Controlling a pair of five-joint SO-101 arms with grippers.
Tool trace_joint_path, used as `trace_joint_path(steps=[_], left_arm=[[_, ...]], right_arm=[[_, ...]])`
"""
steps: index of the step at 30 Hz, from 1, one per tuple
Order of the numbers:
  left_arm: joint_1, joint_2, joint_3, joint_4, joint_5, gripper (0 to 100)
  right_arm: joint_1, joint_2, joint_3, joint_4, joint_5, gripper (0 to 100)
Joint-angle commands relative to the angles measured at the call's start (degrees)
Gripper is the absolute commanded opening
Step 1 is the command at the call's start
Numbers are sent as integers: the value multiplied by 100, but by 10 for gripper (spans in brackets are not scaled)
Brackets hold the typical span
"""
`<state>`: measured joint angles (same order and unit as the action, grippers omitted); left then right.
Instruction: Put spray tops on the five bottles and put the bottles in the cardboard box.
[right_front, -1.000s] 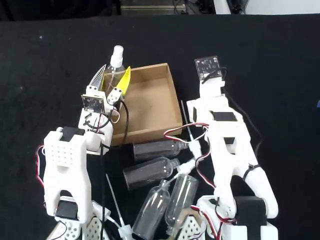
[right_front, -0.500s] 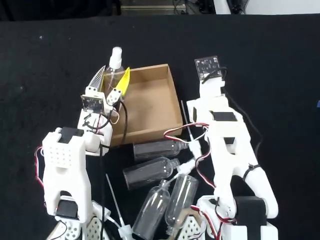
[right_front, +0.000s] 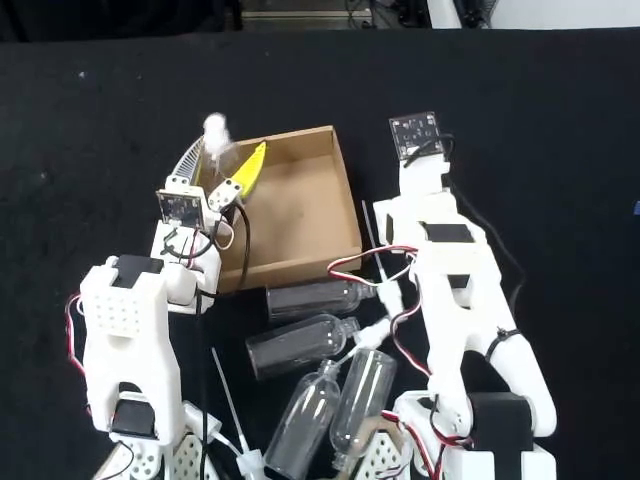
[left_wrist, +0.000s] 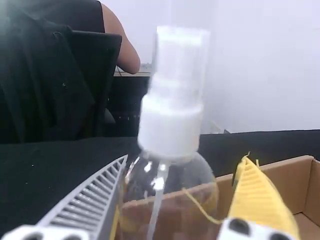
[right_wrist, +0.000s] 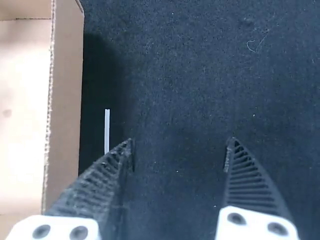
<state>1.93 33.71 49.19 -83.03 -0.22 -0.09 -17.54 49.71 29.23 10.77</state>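
Observation:
A clear bottle with a white spray top stands at the far left corner of the cardboard box. My left gripper is shut on it, grey finger on one side and yellow finger on the other. In the left wrist view the bottle and its spray top rise between the fingers of that gripper, with the box wall behind. My right gripper is open with nothing in it, over black table beside the box wall.
Several uncapped clear bottles lie in a heap on the table in front of the box, between the two arm bases. Loose spray tops with thin tubes lie by them and near the front edge. A white tube lies beside the box.
The held bottle's spray top has swung left and lower, and the left gripper has shifted slightly left with it. The right arm has not moved.

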Motion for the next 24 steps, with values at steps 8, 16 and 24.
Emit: trace_joint_path(steps=[8,16,24], left_arm=[[-110,-185,4,35,-70,300],[-119,-185,-233,475,-466,301],[-66,-185,-418,686,-466,303]], right_arm=[[141,-303,-31,-149,-26,265],[132,-303,-31,-149,-26,265],[141,-303,-31,-149,-18,265]])
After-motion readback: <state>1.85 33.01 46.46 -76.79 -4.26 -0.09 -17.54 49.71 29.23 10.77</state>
